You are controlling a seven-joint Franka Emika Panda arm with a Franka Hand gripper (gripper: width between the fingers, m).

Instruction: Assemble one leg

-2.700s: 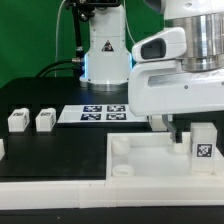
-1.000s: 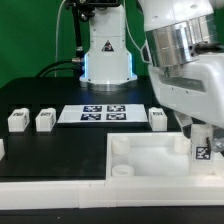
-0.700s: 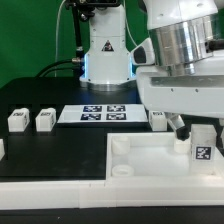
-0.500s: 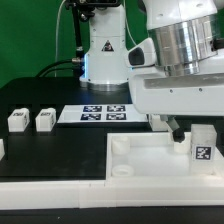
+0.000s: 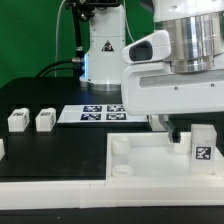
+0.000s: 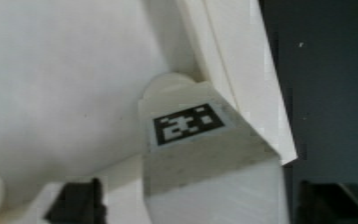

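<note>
You are looking at a black tabletop (image 5: 60,150) with a large white tray (image 5: 150,165) in the foreground. One leg (image 5: 203,144) stands upright in the tray's corner toward the exterior view's right, its black-and-white tag facing the camera. It appears seated in that corner, but you cannot tell from these pictures whether it is fully fastened, so the step may be done or close to done.

Two spare legs (image 5: 30,121) lie well apart from the arm, toward the exterior view's left. The marker board (image 5: 98,111) lies flat behind the tray. The tray's other near corner socket (image 5: 122,150) is empty.

The fingers (image 6: 194,205) are down around the top of the standing leg. In the wrist view the tagged leg (image 6: 202,150) sits between two dark fingertips (image 6: 78,200), one on each side. A visible gap separates each tip from the leg, so the fingers look spread wider than the leg and grip nothing. The tips are at the picture's edge and only partly shown, so touch on the far tip cannot be ruled out.

In the exterior view the arm's white body hides most of the fingers (image 5: 172,128); only a dark part shows just beside the leg.
</note>
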